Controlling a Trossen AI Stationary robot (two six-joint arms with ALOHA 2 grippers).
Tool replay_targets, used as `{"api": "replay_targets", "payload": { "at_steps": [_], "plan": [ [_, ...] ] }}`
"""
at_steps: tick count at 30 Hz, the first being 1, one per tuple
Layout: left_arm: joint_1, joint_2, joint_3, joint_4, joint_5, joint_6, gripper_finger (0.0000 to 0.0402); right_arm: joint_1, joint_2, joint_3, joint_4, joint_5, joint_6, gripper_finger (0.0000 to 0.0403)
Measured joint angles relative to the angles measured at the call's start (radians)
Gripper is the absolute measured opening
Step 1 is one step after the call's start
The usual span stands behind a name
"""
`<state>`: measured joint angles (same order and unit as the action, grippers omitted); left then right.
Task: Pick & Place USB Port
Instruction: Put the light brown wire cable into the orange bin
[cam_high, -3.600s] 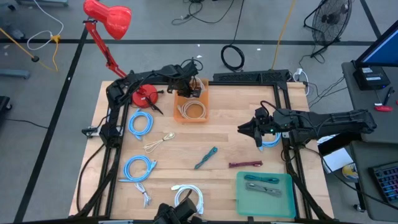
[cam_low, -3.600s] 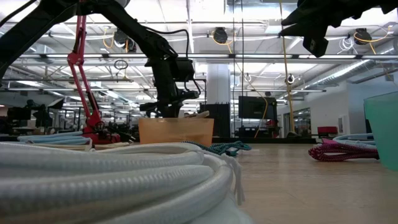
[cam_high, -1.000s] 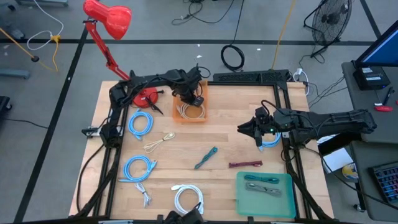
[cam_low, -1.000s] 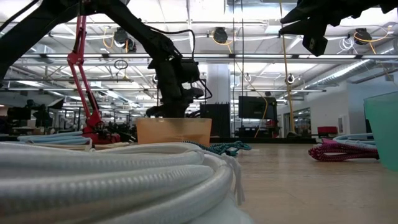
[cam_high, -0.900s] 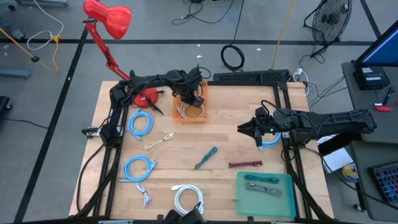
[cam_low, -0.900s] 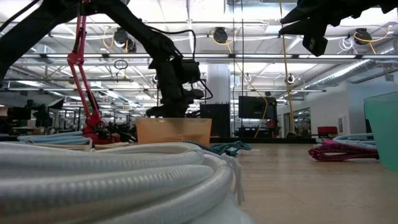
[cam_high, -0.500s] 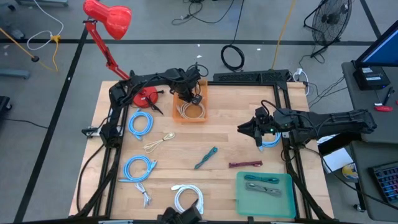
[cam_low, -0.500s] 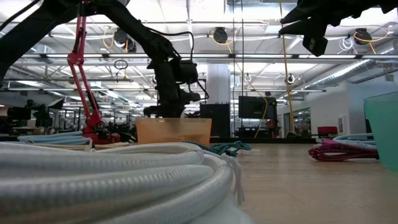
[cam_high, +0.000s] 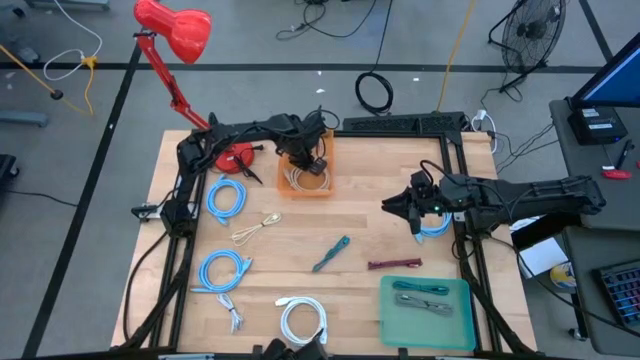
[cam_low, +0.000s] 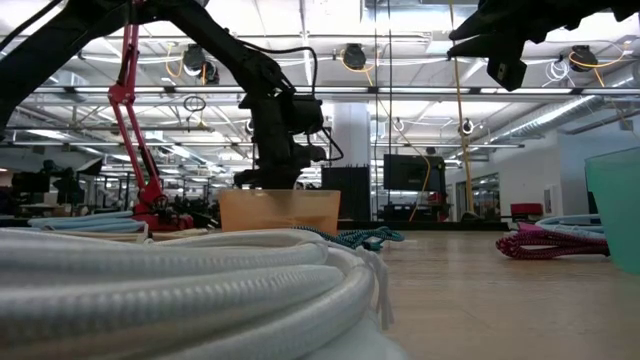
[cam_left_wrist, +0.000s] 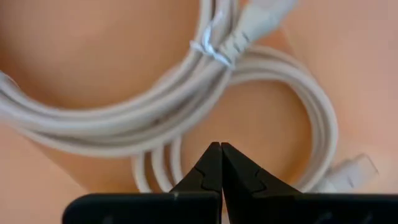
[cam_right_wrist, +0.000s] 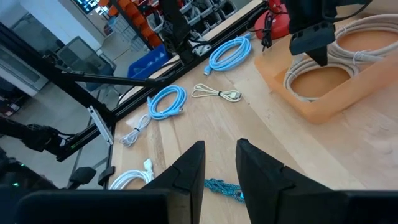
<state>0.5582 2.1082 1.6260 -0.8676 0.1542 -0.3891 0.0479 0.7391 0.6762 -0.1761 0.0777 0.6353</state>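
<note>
An orange bin (cam_high: 308, 182) stands at the table's far middle; it shows as (cam_low: 282, 210) in the low view. A coiled beige USB cable (cam_left_wrist: 186, 112) lies on its floor. My left gripper (cam_high: 305, 160) points down into the bin, shut (cam_left_wrist: 221, 149), its tips just over the coil's inner strands with nothing between them. My right gripper (cam_high: 400, 208) hangs high above the table's right side, open (cam_right_wrist: 219, 152) and holding nothing. My left gripper's shut fingertips (cam_left_wrist: 211, 163) stand at the coil's inner strands (cam_left_wrist: 163, 177), coming from above and pointing down. Whether they touch the cable I cannot tell.
Blue cable coils (cam_high: 226, 197) (cam_high: 222, 270) lie at the left, and another (cam_high: 436, 225) under my right arm. A small beige cable (cam_high: 257, 228), teal cable (cam_high: 330, 253), maroon cable (cam_high: 394, 264) and white coil (cam_high: 303, 320) lie nearer. The green tray (cam_high: 392, 318) holds two cables. The red lamp's base (cam_high: 235, 155) stands beside the bin.
</note>
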Motion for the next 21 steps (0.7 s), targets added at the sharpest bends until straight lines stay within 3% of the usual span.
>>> {"api": "replay_targets", "payload": {
  "at_steps": [21],
  "plan": [
    [0.008, 0.047, -0.001, 0.02, -0.074, 0.0, 0.0, 0.0, 0.0, 0.0, 0.0, -0.001, 0.015, 0.0084]
  ]
}}
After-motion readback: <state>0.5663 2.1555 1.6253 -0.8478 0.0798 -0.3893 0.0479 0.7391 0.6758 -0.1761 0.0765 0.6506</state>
